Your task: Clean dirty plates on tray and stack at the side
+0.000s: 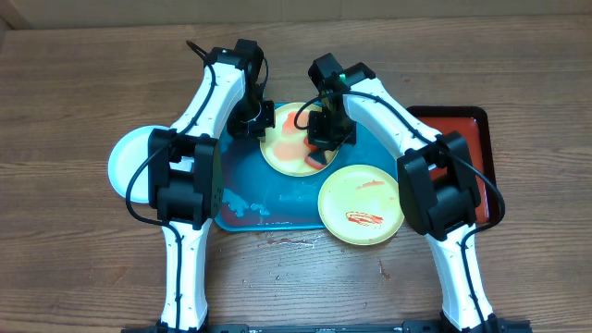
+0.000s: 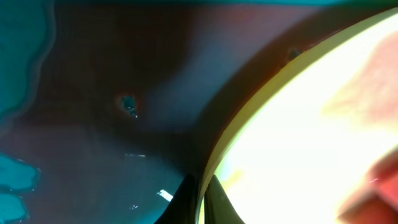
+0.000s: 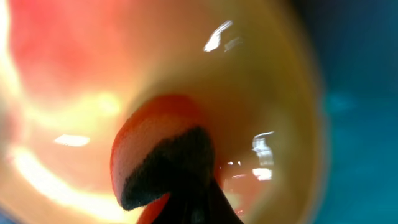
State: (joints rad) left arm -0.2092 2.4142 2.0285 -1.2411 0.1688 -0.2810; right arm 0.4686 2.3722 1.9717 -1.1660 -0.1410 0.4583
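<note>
Nearest the arms' bases, the near plate (image 1: 361, 199), yellow-green, sits at the tray's (image 1: 259, 185) front right corner, overhanging its rim toward the bench (image 1: 74, 74), with a red sauce streak (image 1: 363, 219) on its face. The turquoise tray lies in the middle of the bench between the two arms; its floor is wet, with reddish water pooled along the front and left. Farther back in the tray lies the far plate (image 1: 287, 157), also yellow-green and smeared red. The left end effector (image 1: 262, 125) is at this plate's left edge, and in the left wrist view its tips (image 2: 200, 196) are closed on the green rim (image 2: 249, 106), the murky tray floor (image 2: 93, 74) beside it. The right end effector (image 1: 319, 148) is low over the same plate, closed on an orange sponge (image 3: 161, 162) with a black scouring face, pressed against the plate's glossy surface (image 3: 267, 81). The white plate (image 1: 125, 157) rests on the bench just left of the tray, partly hidden under the left arm. A red tray (image 1: 467, 129) with a black rim lies to the right, partly covered by the right arm.
</note>
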